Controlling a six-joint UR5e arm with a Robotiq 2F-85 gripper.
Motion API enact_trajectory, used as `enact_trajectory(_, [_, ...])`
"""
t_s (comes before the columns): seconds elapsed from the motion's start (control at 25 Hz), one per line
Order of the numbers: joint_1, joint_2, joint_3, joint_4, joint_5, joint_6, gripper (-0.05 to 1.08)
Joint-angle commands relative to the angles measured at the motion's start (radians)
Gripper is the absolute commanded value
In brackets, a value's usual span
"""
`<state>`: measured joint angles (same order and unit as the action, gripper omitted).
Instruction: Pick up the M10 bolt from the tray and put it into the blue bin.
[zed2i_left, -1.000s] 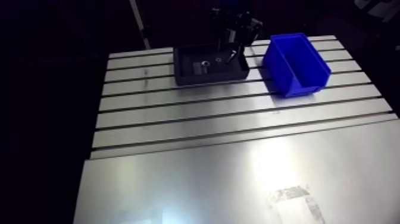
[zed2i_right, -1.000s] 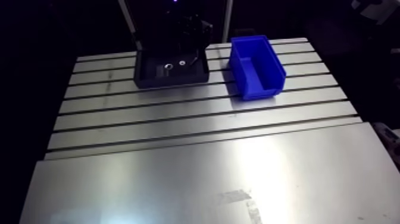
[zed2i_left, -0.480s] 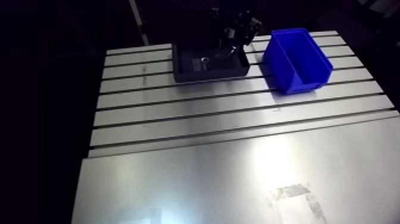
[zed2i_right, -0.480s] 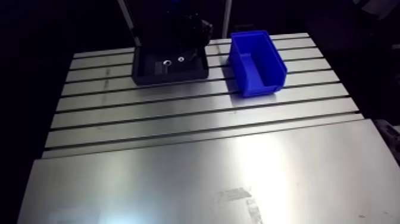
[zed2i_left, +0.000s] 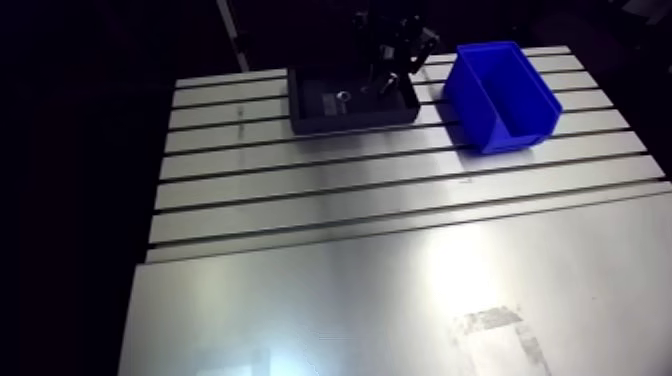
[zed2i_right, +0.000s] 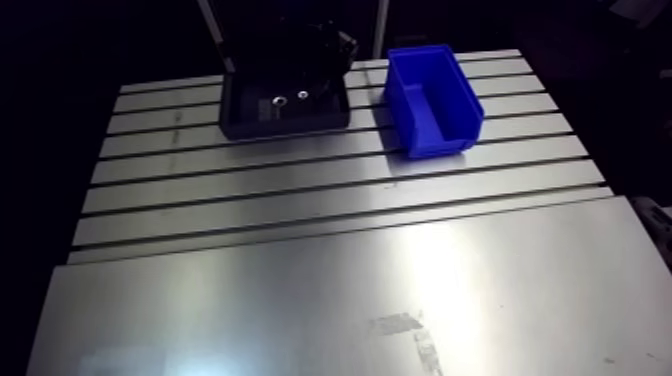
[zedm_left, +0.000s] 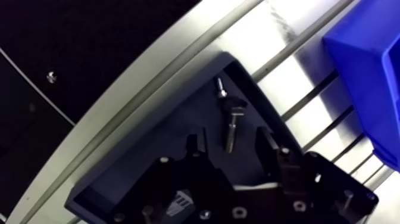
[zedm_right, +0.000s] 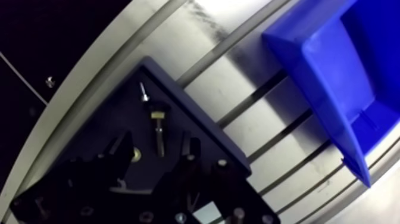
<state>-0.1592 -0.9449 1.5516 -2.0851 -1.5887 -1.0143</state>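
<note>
**Hand spread above the bolt in the tray**

The hand (zedm_left: 229, 142) is shown low over the dark tray (zedm_left: 149, 146), with its two fingers (zedm_left: 193, 146) held apart. The bolt (zedm_left: 231, 122) is seen lying flat on the tray floor. Its head is turned away from the hand, and the end of its shank is framed between the fingertips. A gap is visible on each side of the shank, so nothing is gripped. A smaller screw (zedm_left: 221, 89) is seen just beyond the bolt's head, near a corner of the tray. A small ring (zed2i_left: 343, 96) is seen on the tray floor in the arm view, apart from the bolt. The tray is set on the slotted worktop (zed2i_left: 350, 260), close to its far edge in the arm view. The blue bin (zedm_right: 309, 65) is placed beside the tray on the same worktop. The two are kept apart, with bare metal and slots between them. The bin is stood upright with its open top upward.
</note>
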Motion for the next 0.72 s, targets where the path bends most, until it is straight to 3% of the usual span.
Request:
enact_trajectory(0.04, [-0.002,0.001,0.003,0.0,0.0,0.0,0.49])
enact_trajectory(0.72, [-0.008,0.001,0.006,-0.002,-0.001,0.0,0.6])
